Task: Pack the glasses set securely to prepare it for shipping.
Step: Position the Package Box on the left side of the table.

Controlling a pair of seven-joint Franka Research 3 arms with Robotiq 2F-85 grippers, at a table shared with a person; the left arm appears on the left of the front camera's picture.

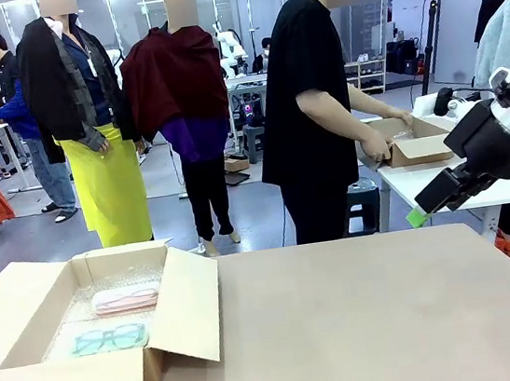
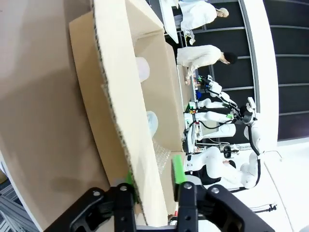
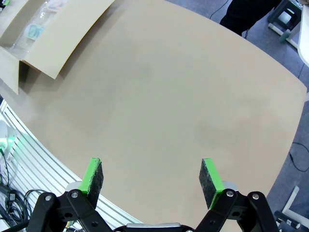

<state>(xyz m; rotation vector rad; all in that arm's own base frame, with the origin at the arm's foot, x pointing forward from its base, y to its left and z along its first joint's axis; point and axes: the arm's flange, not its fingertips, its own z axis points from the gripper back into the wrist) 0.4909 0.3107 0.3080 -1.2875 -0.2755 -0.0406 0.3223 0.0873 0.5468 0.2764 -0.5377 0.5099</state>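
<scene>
Left gripper (image 2: pixel 154 176) jaws partly open around box flap (image 2: pixel 120 121), grip unclear. Right gripper (image 3: pixel 152 179) jaws wide open, nothing held. Flap could be bent; box could be dragged, glasses cases (image 1: pixel 124 299) shaken.

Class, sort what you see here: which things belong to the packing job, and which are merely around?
Belong to the job:
pink glasses case
teal glasses case
cardboard box
bubble wrap
left pincer, astride a box flap

Merely around:
table
person at another table
right pincer, open
</scene>
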